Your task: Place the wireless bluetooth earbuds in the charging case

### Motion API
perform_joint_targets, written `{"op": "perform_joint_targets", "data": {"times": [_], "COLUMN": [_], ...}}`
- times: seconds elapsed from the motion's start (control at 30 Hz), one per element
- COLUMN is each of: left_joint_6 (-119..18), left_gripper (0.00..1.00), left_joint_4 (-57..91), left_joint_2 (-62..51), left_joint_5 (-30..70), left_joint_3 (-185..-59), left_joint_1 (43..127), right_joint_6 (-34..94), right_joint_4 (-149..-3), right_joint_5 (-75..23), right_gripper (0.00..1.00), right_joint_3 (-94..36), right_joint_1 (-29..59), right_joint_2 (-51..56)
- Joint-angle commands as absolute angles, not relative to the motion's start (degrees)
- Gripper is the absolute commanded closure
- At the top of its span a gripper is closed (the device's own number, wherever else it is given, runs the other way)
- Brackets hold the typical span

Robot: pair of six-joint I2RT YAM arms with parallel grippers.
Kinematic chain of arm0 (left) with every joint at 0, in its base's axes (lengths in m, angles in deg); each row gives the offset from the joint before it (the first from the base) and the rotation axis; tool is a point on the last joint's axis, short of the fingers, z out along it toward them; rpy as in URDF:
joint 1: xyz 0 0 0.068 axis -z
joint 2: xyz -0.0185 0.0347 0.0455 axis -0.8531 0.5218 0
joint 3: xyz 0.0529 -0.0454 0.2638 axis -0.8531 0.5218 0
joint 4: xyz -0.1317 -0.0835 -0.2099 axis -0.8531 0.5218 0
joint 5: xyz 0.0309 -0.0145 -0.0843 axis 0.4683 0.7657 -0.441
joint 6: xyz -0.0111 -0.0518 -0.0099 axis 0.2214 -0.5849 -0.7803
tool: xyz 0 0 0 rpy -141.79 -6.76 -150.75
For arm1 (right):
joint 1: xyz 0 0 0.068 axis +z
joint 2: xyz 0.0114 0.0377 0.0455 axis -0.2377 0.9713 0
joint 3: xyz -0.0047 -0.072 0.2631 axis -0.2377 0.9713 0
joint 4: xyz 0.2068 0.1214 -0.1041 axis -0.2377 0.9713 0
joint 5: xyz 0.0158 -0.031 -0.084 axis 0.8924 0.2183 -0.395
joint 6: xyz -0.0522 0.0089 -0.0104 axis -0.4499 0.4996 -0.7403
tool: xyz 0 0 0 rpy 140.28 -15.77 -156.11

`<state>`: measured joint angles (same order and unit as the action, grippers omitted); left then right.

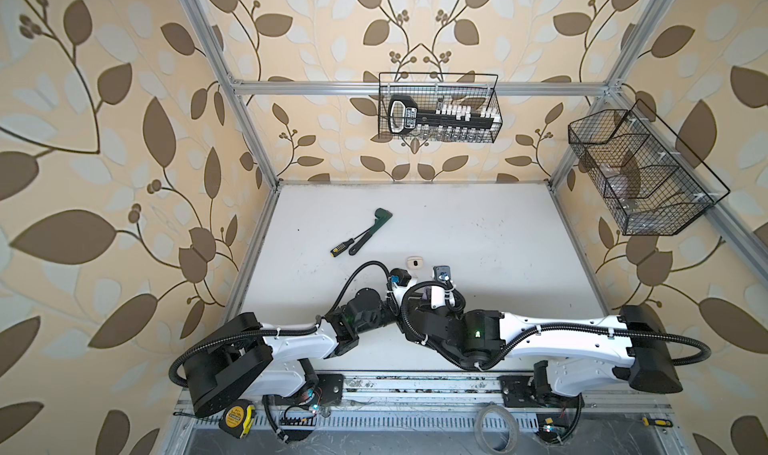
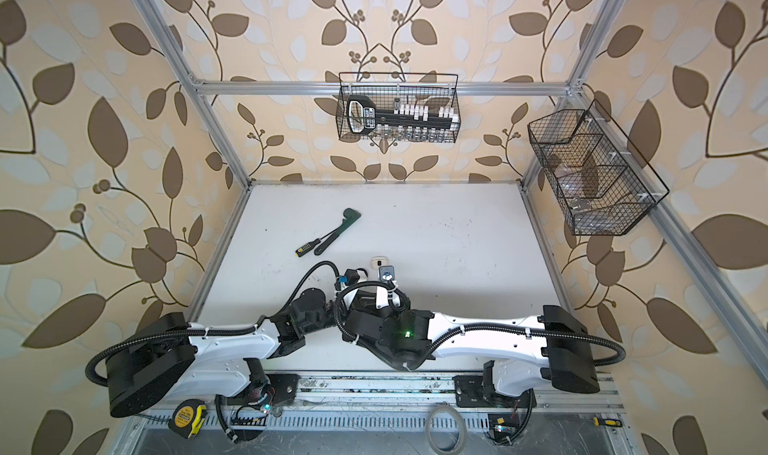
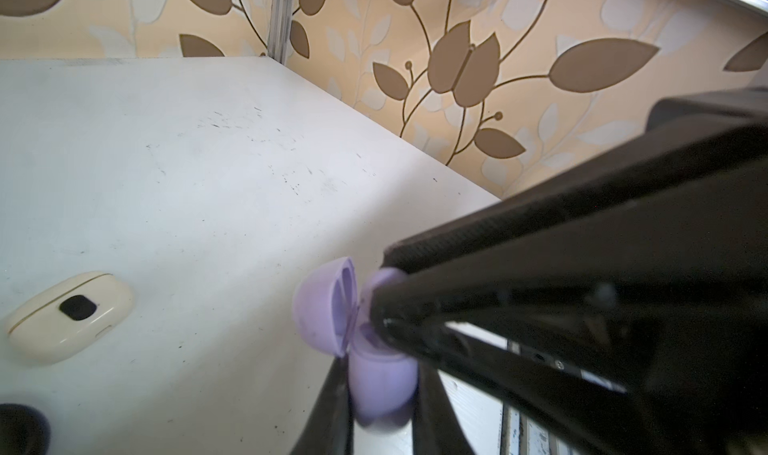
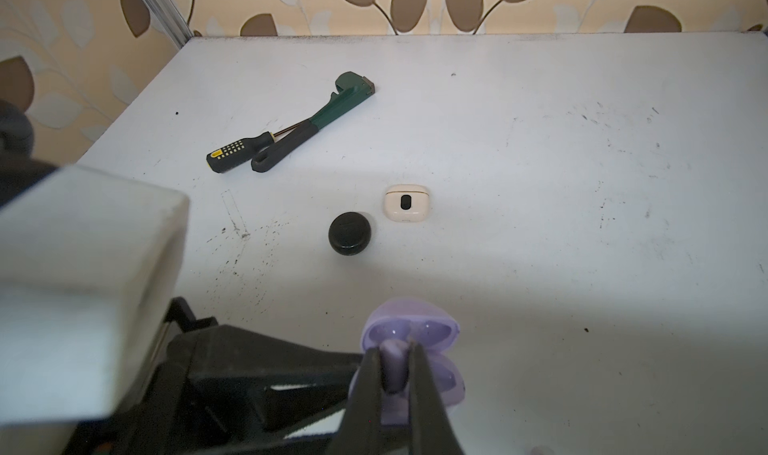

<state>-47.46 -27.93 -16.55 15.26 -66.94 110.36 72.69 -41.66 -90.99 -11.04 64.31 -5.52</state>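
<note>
In the left wrist view, my left gripper (image 3: 383,384) is shut on the base of a lavender charging case (image 3: 380,361), which it holds well above the table with the lid (image 3: 320,307) hinged open. The right wrist view shows my right gripper (image 4: 394,349) shut on a lavender earbud (image 4: 392,369). It holds the earbud over the open case (image 4: 446,376), at its mouth. Whether the earbud sits in a socket is hidden by the fingers (image 4: 370,390). In both top views the wrists cover this spot at the table's front middle.
A cream case (image 4: 406,203) and a round black case (image 4: 350,233) lie shut on the white table (image 4: 540,141) beyond the grippers. Farther back left lie a green wrench (image 4: 328,116) and a screwdriver (image 4: 237,153). Wire baskets (image 1: 438,108) (image 1: 640,170) hang on the frame.
</note>
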Motion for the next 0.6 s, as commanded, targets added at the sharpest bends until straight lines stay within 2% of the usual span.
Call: {"op": "perform_joint_targets", "data": {"times": [0.0,0.13,0.27,0.57], "left_joint_6": [-45.3,-44.6,-43.8,-42.1], "left_gripper": [1.00,1.00,1.00,1.00], "left_joint_4": [-33.2,-33.3,-33.4,-33.0], "left_joint_2": [-19.5,-20.1,-20.8,-21.8], "left_joint_5": [16.8,16.6,16.3,15.2], "left_joint_3": [-69.5,-69.4,-69.1,-68.4], "left_joint_1": [110.6,110.6,110.6,110.6], "right_joint_6": [73.9,73.8,74.4,71.1], "right_joint_4": [-40.9,-40.9,-39.9,-40.2], "right_joint_5": [-89.8,-90.0,-90.7,-91.8], "right_gripper": [0.90,0.86,0.79,0.46], "right_joint_3": [-10.4,-10.9,-11.1,-11.9], "right_joint_1": [65.3,65.8,65.8,68.3], "right_joint_2": [-5.8,-5.5,-5.8,-10.4]}}
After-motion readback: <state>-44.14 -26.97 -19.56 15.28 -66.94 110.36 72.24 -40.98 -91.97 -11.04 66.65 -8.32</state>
